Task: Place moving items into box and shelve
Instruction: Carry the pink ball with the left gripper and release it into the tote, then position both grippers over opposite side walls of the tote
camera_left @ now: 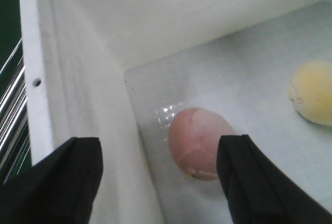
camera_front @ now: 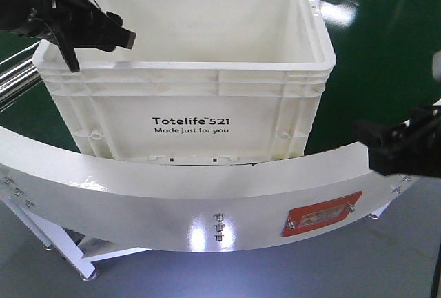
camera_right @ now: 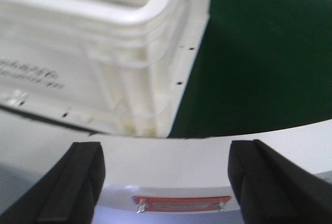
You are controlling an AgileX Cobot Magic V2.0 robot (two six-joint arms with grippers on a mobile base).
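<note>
A white Totelife crate (camera_front: 193, 91) stands on the green belt behind the curved white guard. My left gripper (camera_front: 103, 39) hovers open over the crate's front-left corner. In the left wrist view it (camera_left: 161, 182) points into the crate beside its left wall (camera_left: 93, 105), with a pink rounded item (camera_left: 199, 141) on the crate floor just inside and a yellow item (camera_left: 311, 92) farther right. My right gripper (camera_front: 386, 143) is open and empty at the right, over the guard; the right wrist view (camera_right: 166, 182) shows the crate's front-right corner (camera_right: 129, 53) ahead.
The curved white guard (camera_front: 207, 194) with a red label plate (camera_front: 320, 214) runs across the front. The green belt (camera_front: 386, 50) lies right of the crate. Metal rails (camera_front: 14, 77) run at the left. The white frame legs stand below on the grey floor.
</note>
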